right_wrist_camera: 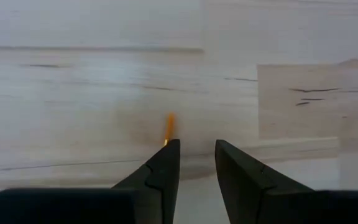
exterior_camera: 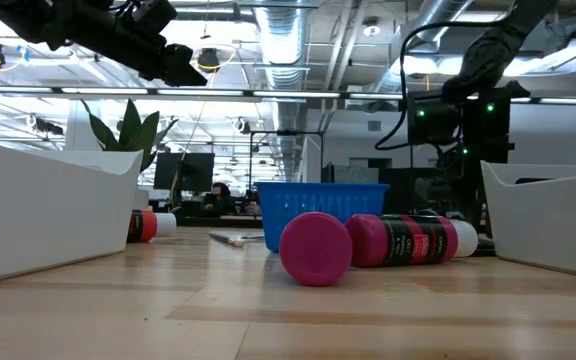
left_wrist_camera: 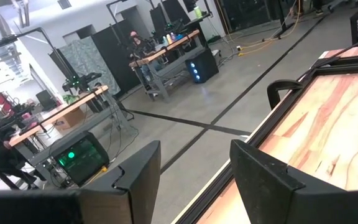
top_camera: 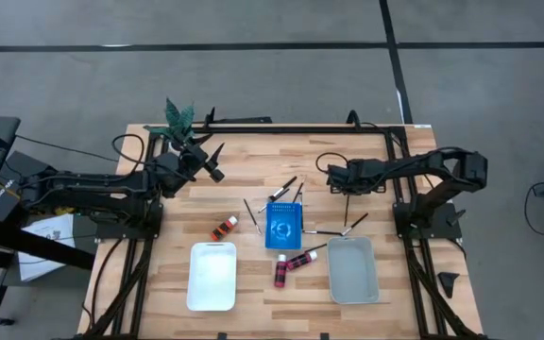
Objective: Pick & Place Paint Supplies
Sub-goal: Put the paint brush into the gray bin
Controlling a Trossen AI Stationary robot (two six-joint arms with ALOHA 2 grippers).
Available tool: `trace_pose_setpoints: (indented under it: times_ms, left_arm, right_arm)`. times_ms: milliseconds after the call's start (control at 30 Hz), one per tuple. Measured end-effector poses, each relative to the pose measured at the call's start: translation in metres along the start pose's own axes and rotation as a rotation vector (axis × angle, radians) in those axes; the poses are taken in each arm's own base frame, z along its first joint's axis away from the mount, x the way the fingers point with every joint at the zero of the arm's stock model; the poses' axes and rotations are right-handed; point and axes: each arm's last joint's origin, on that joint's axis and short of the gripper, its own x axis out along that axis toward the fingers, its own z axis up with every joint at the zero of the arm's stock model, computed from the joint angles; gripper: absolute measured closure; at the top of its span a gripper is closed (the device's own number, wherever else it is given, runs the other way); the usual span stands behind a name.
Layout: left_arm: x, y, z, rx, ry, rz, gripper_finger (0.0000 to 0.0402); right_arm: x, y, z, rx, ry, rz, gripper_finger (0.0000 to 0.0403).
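Observation:
Three red paint bottles lie on their sides on the wooden table: one (top_camera: pixel 225 228) left of the blue rack (top_camera: pixel 283 225), two (top_camera: pixel 280 271) (top_camera: pixel 300 259) in front of it. Thin dark brushes lie around the rack, one (top_camera: pixel 346 211) just below my right gripper (top_camera: pixel 343 185). That gripper (right_wrist_camera: pixel 196 155) points steeply down close to the table. Its fingers stand narrowly apart with nothing between them. An orange brush tip (right_wrist_camera: pixel 168 126) shows just past one fingertip. My left gripper (top_camera: pixel 217 162) (left_wrist_camera: pixel 191 180) waits, raised and level at the far left, open and empty.
A white tray (top_camera: pixel 212 276) stands at the near left and a grey tray (top_camera: pixel 352 270) at the near right. More brushes (top_camera: pixel 283 187) (top_camera: pixel 250 215) (top_camera: pixel 355 223) lie behind and beside the rack. A green plant (top_camera: pixel 178 117) stands at the far left corner.

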Motion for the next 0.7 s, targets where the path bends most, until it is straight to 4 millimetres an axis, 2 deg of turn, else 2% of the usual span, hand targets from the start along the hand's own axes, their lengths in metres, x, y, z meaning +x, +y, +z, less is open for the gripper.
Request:
trace_pose_setpoints:
  times_ms: [400, 700]
  left_arm:
    - [0.0, 0.0, 0.0, 0.0, 0.0, -0.001, 0.0216]
    - [0.0, 0.0, 0.0, -0.001, 0.0, 0.0, 0.0216]
  right_arm:
    - [-0.014, -0.003, 0.006, 0.036, -0.07, 0.069, 0.0304]
    - [-0.004, 0.003, 0.004, 0.024, -0.055, 0.047, 0.0304]
